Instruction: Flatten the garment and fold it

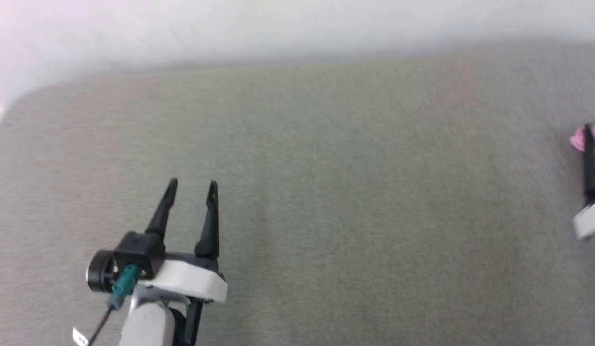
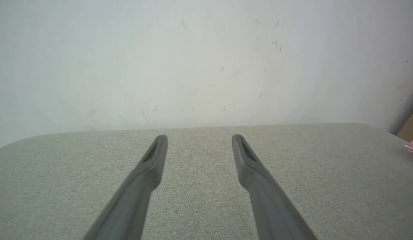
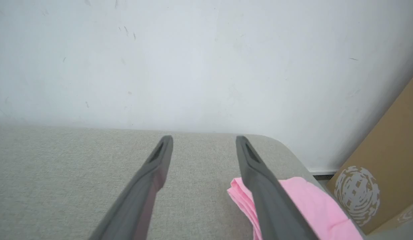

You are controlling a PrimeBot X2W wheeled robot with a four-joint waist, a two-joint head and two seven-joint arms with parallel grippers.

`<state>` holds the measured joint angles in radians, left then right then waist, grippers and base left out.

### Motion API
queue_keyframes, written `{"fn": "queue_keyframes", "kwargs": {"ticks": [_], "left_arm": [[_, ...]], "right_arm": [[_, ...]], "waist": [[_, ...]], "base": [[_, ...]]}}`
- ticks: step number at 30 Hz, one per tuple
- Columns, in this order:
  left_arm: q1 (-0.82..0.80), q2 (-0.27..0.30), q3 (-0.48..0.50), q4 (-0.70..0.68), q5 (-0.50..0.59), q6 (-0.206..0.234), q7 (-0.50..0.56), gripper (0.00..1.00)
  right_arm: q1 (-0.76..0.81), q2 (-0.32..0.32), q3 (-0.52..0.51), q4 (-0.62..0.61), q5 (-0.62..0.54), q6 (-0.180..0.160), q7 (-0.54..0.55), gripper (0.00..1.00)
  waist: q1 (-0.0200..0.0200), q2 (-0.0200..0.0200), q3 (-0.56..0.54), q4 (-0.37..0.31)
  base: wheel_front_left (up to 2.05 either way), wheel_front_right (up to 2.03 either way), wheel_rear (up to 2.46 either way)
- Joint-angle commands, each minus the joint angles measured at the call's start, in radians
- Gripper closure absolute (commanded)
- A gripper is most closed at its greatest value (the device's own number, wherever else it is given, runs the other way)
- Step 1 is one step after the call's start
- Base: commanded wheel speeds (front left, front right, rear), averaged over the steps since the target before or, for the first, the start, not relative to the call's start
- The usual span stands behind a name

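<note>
Currently the left claw [image 1: 192, 187] sits in the lower left of the head view, above the grey fabric-covered bench [image 1: 355, 192]. Its two dark fingers are spread apart with nothing between them. The left wrist view shows the same spread, with bare grey fabric in the gap and a scuffed white wall [image 2: 199, 60] beyond the bench's far edge.

The right claw [image 3: 204, 140] is likewise parted and grips nothing, with only bench fabric showing between its fingers in the right wrist view. One of its fingers [image 1: 590, 163] stands at the far right edge of the head view.

The garment [image 3: 309, 200], a bunched heap of light pink cloth, lies at the lower right of the right wrist view, near the bench's rounded corner. The claw's right-hand finger crosses in front of it; whether they touch I cannot tell. A brown cardboard box [image 3: 376, 173] with a pale round print stands beyond that corner.
</note>
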<state>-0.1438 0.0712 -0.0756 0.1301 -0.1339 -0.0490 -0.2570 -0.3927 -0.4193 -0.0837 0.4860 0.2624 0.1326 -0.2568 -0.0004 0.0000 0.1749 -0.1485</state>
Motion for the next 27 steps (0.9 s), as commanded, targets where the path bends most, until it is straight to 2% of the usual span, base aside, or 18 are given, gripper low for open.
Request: {"fn": "queue_keyframes", "kwargs": {"ticks": [1,8,14,19,27], "left_arm": [[0.019,-0.004,-0.003,0.002,-0.008,0.006,-0.004,0.0],[0.047,-0.015,-0.012,0.02,-0.027,0.012,-0.005,0.0],[0.066,-0.019,-0.015,0.035,-0.046,0.03,-0.005,0.0],[0.08,-0.02,-0.02,0.039,-0.056,0.034,-0.005,0.0],[0.112,-0.021,-0.013,0.047,-0.058,0.037,-0.005,0.0]], "right_arm": [[0.037,0.023,0.0,-0.047,0.002,-0.002,-0.001,0.0],[0.242,0.173,-0.017,-0.34,-0.073,-0.002,0.059,0.0],[0.379,0.305,-0.024,-0.495,-0.159,-0.002,0.109,0.0],[0.451,0.35,-0.03,-0.528,-0.173,-0.002,0.12,0.0],[0.508,0.368,-0.022,-0.535,-0.168,-0.002,0.13,0.0]], "waist": [[0.0004,0.0,-0.125,0.108],[0.0004,0.0,-0.162,0.16],[0.0004,0.0,-0.18,0.179],[0.0004,0.0,-0.191,0.184],[0.0004,0.0,-0.205,0.164]], "base": [[0.0,0.0,0.0],[0.0,0.0,0.0],[0.0,0.0,0.0],[0.0,0.0,0.0],[0.0,0.0,0.0]]}}
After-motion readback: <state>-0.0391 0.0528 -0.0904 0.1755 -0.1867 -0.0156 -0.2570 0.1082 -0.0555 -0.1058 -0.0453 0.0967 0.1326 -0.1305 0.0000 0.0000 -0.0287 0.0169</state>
